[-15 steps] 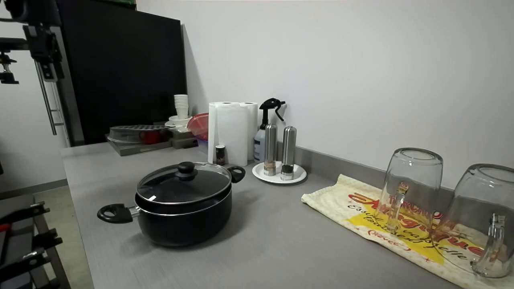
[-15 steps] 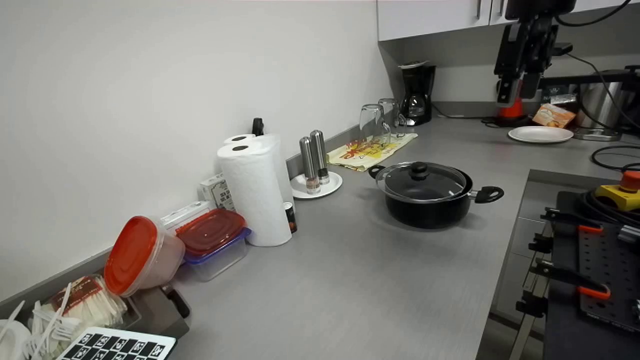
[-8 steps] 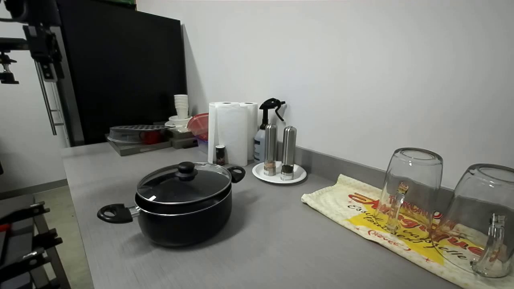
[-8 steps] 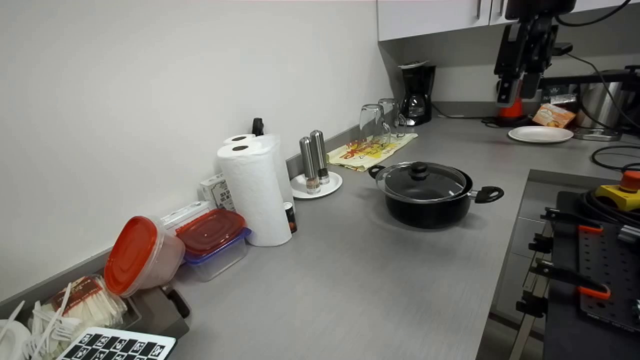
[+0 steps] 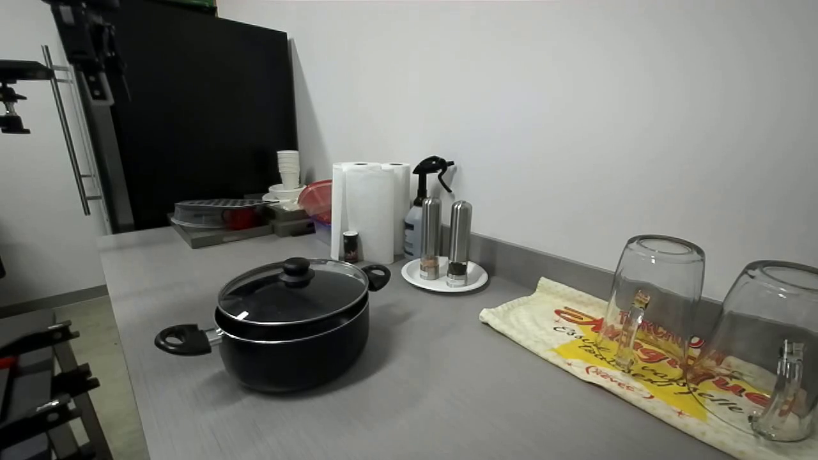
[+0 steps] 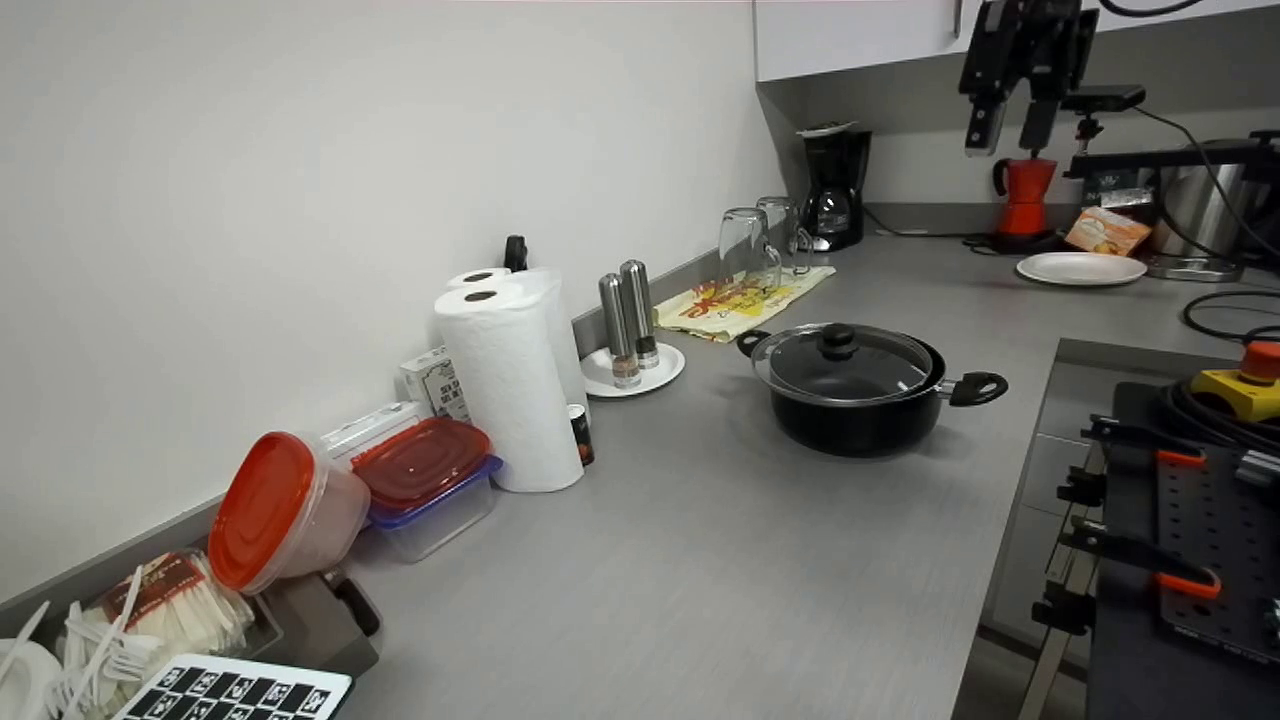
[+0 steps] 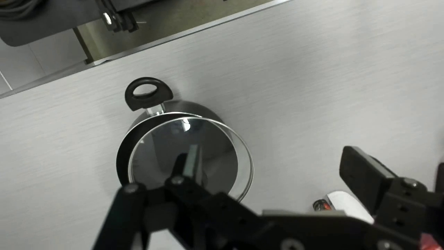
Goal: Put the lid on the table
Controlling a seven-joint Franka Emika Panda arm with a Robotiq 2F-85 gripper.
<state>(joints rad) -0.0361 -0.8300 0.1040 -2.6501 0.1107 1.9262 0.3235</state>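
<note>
Gripper (image 6: 1008,140) has jaws spread wide. In an exterior view, lid (image 6: 842,371) is well below at 7 o'clock, off-centre on the pot (image 6: 855,430), itself on the table (image 6: 700,570). Wrist view: pot uncovered toward 10 o'clock.

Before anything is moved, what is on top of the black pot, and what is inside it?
The lid sits off-centre on the black pot. Inside, only darkness shows at the gap; what the lid covers is too dark to make out.
</note>
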